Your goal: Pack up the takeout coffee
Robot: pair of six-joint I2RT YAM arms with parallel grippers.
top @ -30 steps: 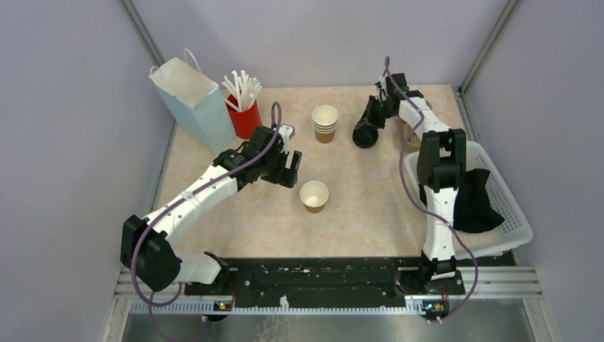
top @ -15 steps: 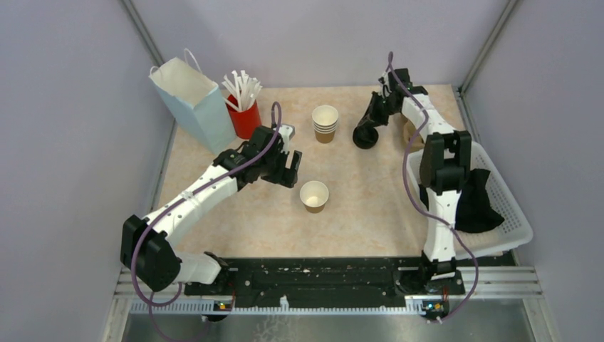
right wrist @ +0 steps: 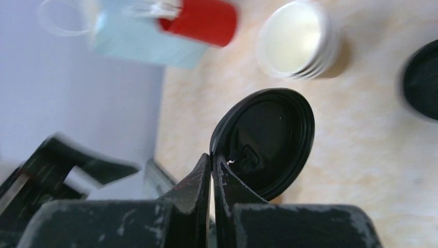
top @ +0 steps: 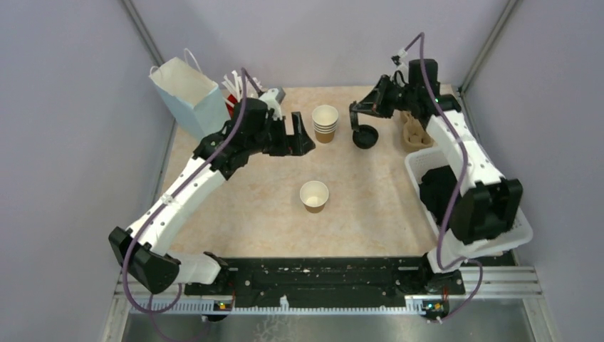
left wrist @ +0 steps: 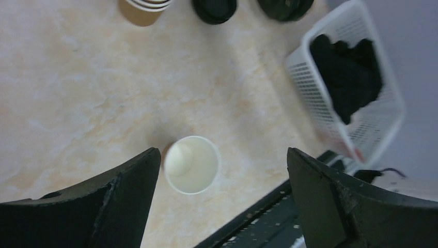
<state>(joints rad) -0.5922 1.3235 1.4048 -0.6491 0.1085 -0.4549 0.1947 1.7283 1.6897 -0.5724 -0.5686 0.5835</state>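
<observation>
The right claw point(right wrist: 212, 161) pinches the black lid point(right wrist: 271, 137); the left claw point(left wrist: 222, 156) gapes.

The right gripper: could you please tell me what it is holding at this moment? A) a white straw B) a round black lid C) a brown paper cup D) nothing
B: in the right wrist view, the right gripper is pinched shut on the rim of the black lid.

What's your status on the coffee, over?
Left tool open, clear of the lidless paper cup. Right tool shut on black lid. Nothing between lid and cup.
</observation>
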